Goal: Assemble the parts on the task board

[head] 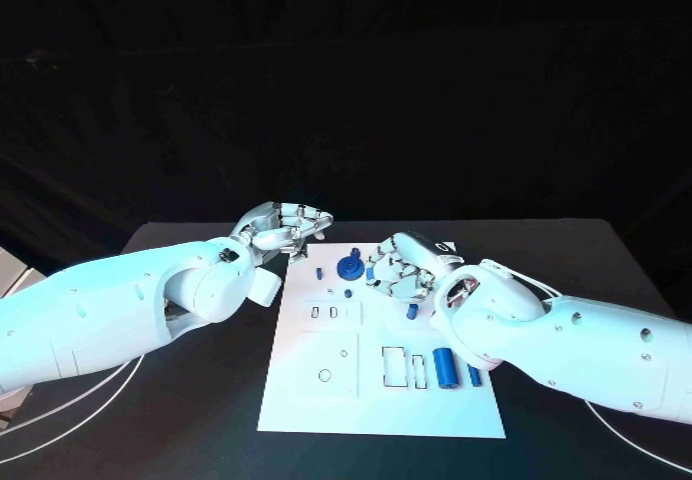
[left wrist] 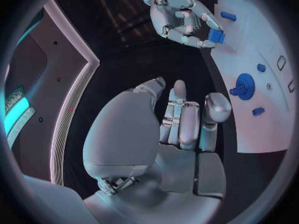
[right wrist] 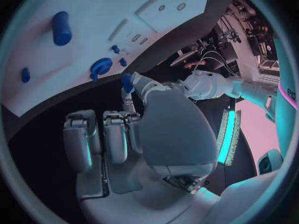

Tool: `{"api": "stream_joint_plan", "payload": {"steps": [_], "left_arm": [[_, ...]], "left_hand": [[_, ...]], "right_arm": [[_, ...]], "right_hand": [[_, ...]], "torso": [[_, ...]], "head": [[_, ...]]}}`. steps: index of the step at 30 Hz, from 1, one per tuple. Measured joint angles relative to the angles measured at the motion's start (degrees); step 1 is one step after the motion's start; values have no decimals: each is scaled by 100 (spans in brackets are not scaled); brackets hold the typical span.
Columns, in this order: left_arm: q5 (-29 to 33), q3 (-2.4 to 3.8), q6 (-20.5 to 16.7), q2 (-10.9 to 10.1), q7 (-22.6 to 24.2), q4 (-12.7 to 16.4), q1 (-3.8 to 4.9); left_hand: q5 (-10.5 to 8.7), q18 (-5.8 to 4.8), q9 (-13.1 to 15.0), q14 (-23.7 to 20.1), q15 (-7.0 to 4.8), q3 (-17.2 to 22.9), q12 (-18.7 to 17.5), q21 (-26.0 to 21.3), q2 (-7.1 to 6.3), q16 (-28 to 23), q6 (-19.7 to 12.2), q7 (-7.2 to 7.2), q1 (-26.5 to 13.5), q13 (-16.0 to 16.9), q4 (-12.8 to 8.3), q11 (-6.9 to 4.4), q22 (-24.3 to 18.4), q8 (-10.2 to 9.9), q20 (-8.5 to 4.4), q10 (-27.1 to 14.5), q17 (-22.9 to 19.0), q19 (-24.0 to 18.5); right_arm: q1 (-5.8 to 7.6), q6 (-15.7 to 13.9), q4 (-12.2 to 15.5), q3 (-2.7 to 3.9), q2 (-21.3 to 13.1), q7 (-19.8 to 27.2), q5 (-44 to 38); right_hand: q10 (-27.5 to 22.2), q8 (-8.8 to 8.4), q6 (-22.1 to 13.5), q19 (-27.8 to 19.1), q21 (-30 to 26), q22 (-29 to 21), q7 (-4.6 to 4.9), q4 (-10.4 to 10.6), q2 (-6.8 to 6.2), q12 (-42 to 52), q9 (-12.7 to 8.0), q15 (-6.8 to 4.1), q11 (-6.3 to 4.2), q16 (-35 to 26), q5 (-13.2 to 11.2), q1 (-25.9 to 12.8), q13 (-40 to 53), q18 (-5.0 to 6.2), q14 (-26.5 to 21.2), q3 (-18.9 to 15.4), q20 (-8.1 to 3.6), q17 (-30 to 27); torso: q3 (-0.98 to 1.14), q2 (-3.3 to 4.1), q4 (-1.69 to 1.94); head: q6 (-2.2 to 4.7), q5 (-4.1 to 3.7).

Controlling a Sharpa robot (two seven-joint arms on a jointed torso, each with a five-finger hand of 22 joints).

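The white task board (head: 310, 400) lies in the middle of the black table. A blue gear (head: 351, 267) stands near its far end, with a small blue peg (head: 348, 293) just in front of it. A blue cylinder (head: 444, 368) and a thin blue bar (head: 475, 375) lie by the rectangular slots on the right. My right hand (head: 401, 268) hovers beside the gear and pinches a small blue part (left wrist: 216, 36) at its fingertips. My left hand (head: 281, 225) hangs over the board's far left corner, fingers curled in and holding nothing.
Another small blue piece (head: 413, 311) lies on the board under my right wrist. Rectangular and round recesses (head: 392, 365) mark the board's near half. Bare black table lies on both sides of the board and beyond its far edge.
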Motion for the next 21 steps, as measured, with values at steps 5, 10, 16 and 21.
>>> {"api": "stream_joint_plan", "payload": {"steps": [5, 10, 16, 21], "left_arm": [[17, 0, -28, -1, -68, -20, 0], [0, -2, -41, -5, -119, -21, 0], [-38, -2, -41, -8, -163, -18, 0], [-62, -1, -41, -6, -182, -16, 1]], "left_hand": [[0, -89, 62, 279, -10, 24, 486, 340, 0, 405, -76, 5, 0, 275, 24, -1, 626, 57, -19, -100, 84, 443], [0, -88, 70, 278, -10, 37, 540, 377, 23, 388, -117, 5, -23, 322, 37, 11, 671, 80, -21, -175, 84, 481], [0, -89, 77, 278, -10, 47, 540, 354, 23, 300, -136, 25, -23, 313, 47, 19, 563, 80, -21, -222, 83, 437], [0, -89, 83, 197, 1, 65, 540, 315, 21, 225, -140, 26, -25, 288, 65, 20, 497, 93, -8, -272, 83, 379]], "right_arm": [[-142, 5, -130, -8, 296, -137, -231], [-278, 64, -280, -21, 497, -295, -355], [-377, 153, -380, -30, 636, -441, -418], [-413, 209, -461, -31, 744, -525, -466]], "right_hand": [[0, 0, -1, 0, 0, 0, -1, -1, 5, 0, 0, 0, 0, 0, 0, -5, 0, 0, 0, 0, 0, 0], [0, 0, -2, 0, 0, 1, -2, -1, -25, 20, 1, 0, 0, 0, 0, -36, -1, 0, 0, 0, 0, -1], [0, 89, -10, 0, 0, 4, -11, 0, -54, 20, 1, 1, 0, 0, 0, -65, -1, 0, 0, 0, 0, -1], [0, 110, -11, 0, 0, 4, -11, 1, -79, 20, 1, 1, 1, 0, 0, -89, -1, 0, 0, -1, 0, -2]], "torso": [[-17, -2, 10], [-17, -1, 7], [-9, 4, -4], [-10, 2, -14]], "head": [[-48, 43], [-83, 82], [-126, 107], [-151, 120]]}}
